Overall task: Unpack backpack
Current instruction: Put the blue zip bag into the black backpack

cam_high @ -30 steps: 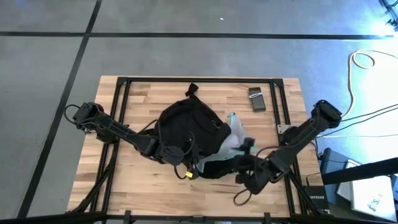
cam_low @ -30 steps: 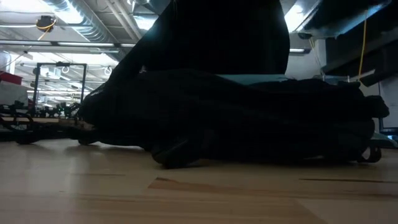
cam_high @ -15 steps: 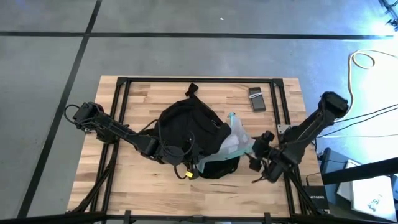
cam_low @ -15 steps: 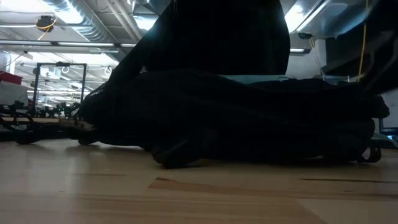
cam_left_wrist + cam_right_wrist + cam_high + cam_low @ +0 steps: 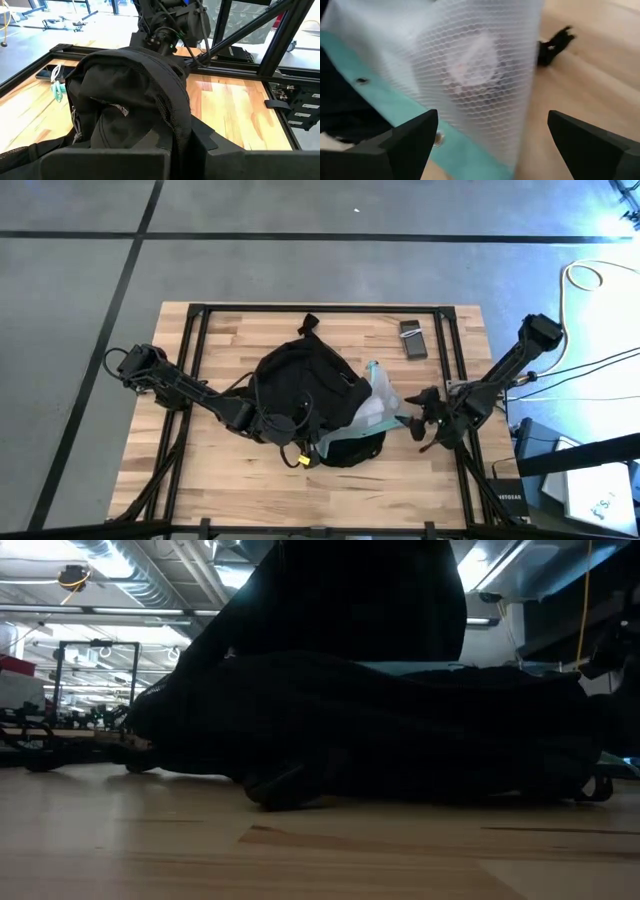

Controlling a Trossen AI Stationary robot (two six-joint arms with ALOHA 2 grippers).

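The black backpack lies in the middle of the table, its top loop toward the far edge; it fills the low view. A translucent teal-edged pouch sticks out of its right side. My left gripper is shut on the backpack at its near side. My right gripper is wide open just right of the pouch. In the right wrist view the pouch stands close ahead of the fingers, and I see no touch. My left gripper pinches a raised padded fold of the backpack between its two fingers, coming level from the table's left. The fold stands up ahead of the fingers, and the rest of the backpack rests on the table.
A small dark flat device lies on the table at the far right. A yellow tag hangs at the backpack's near side. Black frame rails run along the table's edges. Bare wood lies near the front edge.
My right gripper has drawn back from the backpack's near right side toward the table's right and far edges. It has turned and now faces the pouch from the right. The backpack, the pouch and my left gripper have stayed put.
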